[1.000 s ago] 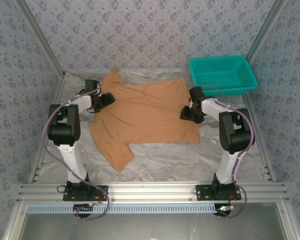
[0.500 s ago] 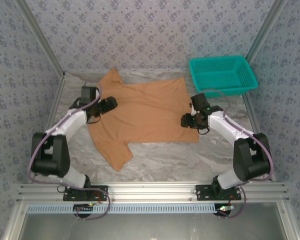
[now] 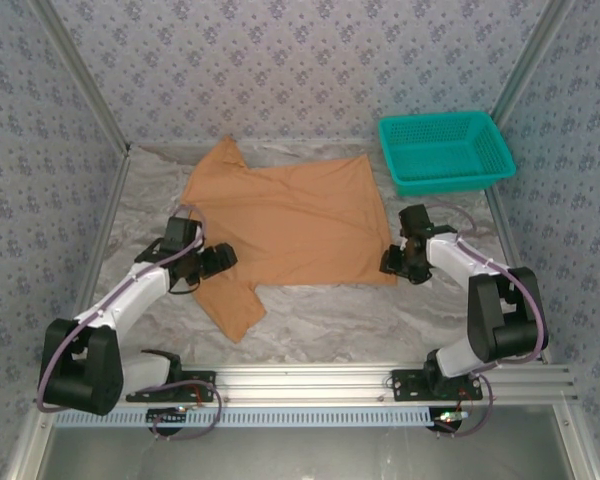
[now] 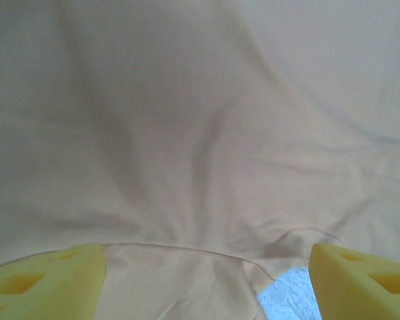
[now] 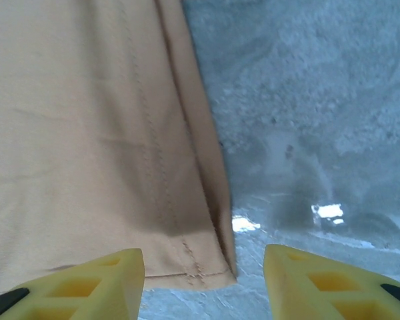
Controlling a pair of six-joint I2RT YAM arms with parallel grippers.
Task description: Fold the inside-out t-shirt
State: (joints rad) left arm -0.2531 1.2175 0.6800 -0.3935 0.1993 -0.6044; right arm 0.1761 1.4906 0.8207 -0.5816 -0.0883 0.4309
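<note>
top external view: we see an orange-tan t-shirt (image 3: 290, 225) spread nearly flat across the middle of a grey marbled table (image 3: 330, 320). one short sleeve points toward the far left corner and the other reaches toward the near edge. the cloth looks soft and matte, with shallow wrinkles.

the left gripper (image 3: 218, 262) sits low at the shirt's left side, by the near sleeve. in the left wrist view its yellow fingers (image 4: 47, 280) are spread wide over smooth fabric, clasping nothing. a seam curves between them, and a small patch of table shows beside the right finger.

the right gripper (image 3: 391, 262) sits at the shirt's near right corner. in the right wrist view its wedge-shaped yellow fingers (image 5: 87, 283) stand parted, with the hem corner lying between them, not pinched. two rows of stitching run along the hem. the table there is glossy, with bright glare spots.

a rectangular teal plastic mesh basket (image 3: 450, 180) stands at the far right, apart from the shirt. bare table runs along the near edge and to the shirt's right. floral-patterned walls (image 3: 280, 70) close in three sides.
</note>
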